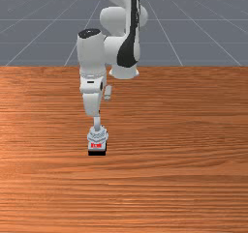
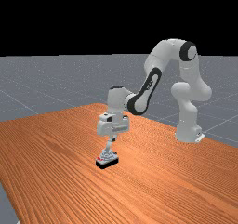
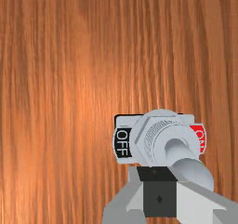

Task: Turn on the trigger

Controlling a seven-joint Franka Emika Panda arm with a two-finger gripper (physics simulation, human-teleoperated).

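The step in hand is, I judge, the first contact with the lever [image 1: 97, 123]; the switch [image 1: 97, 152] stands on the wooden table [image 1: 193, 183], and in the front view the arm's foot [image 1: 124, 73] is at about 1 o'clock from it. The gripper [image 3: 158, 174] is closed, its two fingers together, with nothing held; its tips are close by the top of the lever, on the side of the black OFF mark [image 3: 122, 142], but whether they touch it I cannot tell.

The lever seems nearly upright, perhaps a little toward OFF, so I judge the switch is not on; the red ON mark [image 3: 198, 137] is at 6 o'clock from the lever in the front view, and at about 8 o'clock in the far view. The next move asks for the tips to be low enough beside the lever, then a steady push toward the ON mark; if they are too high, they may slide over its round end.

About containers, I see none; the switch only carries its collar [image 3: 160, 132] and the lever.
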